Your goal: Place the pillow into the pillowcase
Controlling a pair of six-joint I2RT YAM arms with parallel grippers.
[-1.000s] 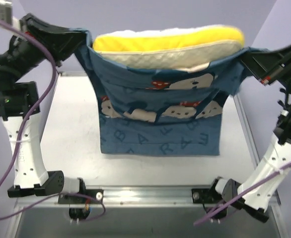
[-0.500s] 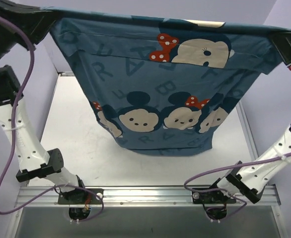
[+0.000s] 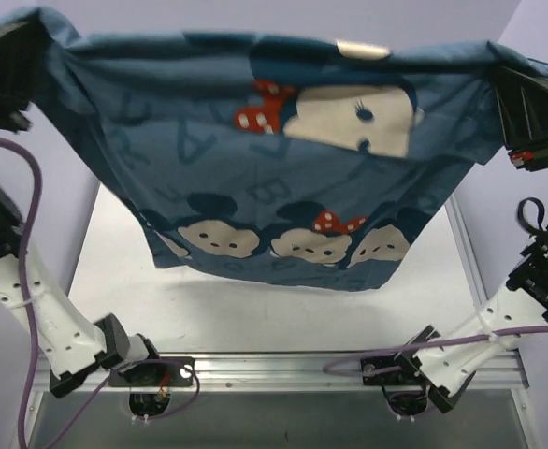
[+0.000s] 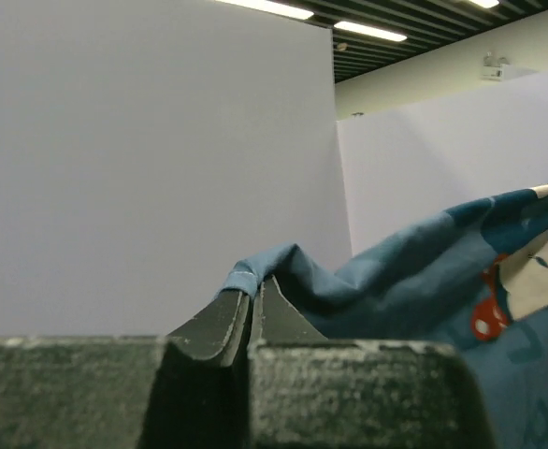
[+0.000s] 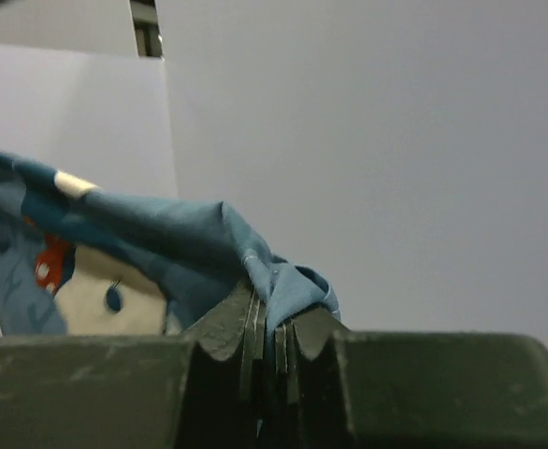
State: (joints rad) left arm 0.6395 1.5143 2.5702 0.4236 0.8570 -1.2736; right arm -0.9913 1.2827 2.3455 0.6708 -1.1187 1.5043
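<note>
The pillowcase hangs stretched wide in the air, its top hem pulled almost straight between the two grippers and its lower edge sagging free above the table, not touching it as far as I can see. The pillow itself is hidden; only a small pale sliver shows at the pillowcase's top hem, and I cannot tell whether that is the pillow or a label. The cloth's upper corners run right up to the top of the overhead view, and the print near the big mouse face looks smeared. At the pillowcase's left corner the left gripper has its fingers pressed together on a small fold of blue hem that pokes up between the tips. At the right corner the right gripper is likewise clamped on a bunched fold, the cloth spilling over its fingertips. Below the pillowcase the table is pale grey with a metal rail along its near edge. Plain lilac walls stand behind and beside the pillowcase, and ceiling lights show above them.
</note>
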